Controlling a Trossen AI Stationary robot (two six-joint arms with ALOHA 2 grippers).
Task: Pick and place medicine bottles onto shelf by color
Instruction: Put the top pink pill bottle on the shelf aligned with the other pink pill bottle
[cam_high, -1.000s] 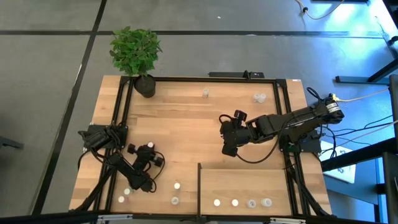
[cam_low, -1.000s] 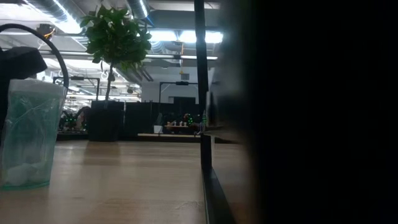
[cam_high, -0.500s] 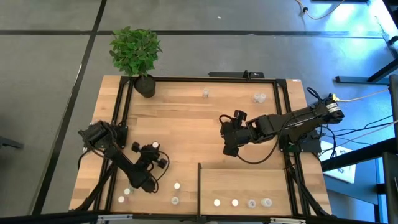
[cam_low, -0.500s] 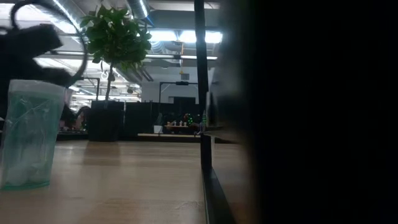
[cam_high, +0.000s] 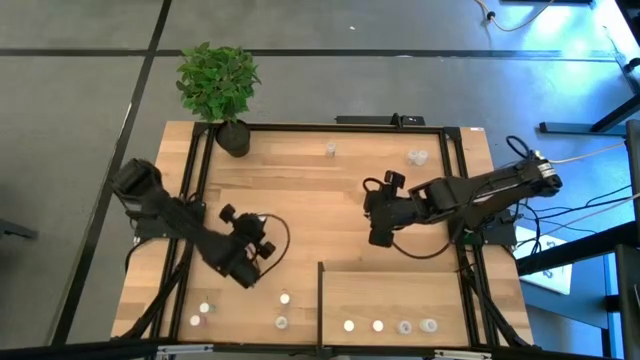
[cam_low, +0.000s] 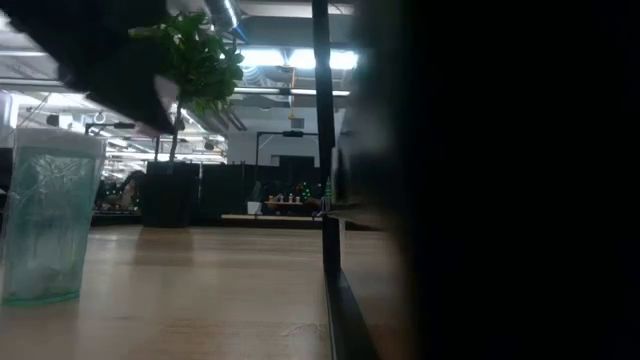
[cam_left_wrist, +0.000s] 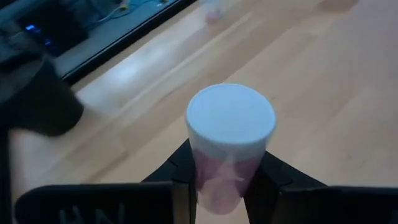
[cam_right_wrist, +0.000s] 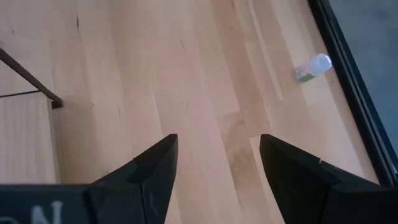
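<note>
Spreading across most of the high view is the planked wooden surface (cam_high: 300, 200), framed by black rails, with grey floor around it. A potted plant (cam_high: 218, 85) stands at its far left corner. From the low view the room behind shows ceiling lights, dark partitions and a black post; a translucent greenish bottle (cam_low: 48, 215) stands close to that camera on the wood.

Set into the near right part of the surface is the shelf (cam_high: 390, 295), a pale plain panel with a thin black edge. Four medicine bottles (cam_high: 388, 325) stand in a row along its near edge, two white-capped and two greyish. Four more bottles (cam_high: 283, 299) stand on the planks to the left of the shelf, and a few sit near the far edge, well apart from the rest.

The left claw (cam_high: 250, 262) hangs over the near left part of the surface, left of the shelf. Its fingers (cam_left_wrist: 273, 180) are drawn in narrow on a pinkish bottle with a white cap (cam_left_wrist: 230, 140), which stands upright between them, touched on both sides.

The right claw (cam_high: 378, 232) hovers over the middle of the surface, beyond the shelf's far edge. Its fingers (cam_right_wrist: 155, 165) stand wide apart with only bare wood between them, holding nothing; one green-banded bottle (cam_right_wrist: 312, 67) stands upright farther off near the black rail.
</note>
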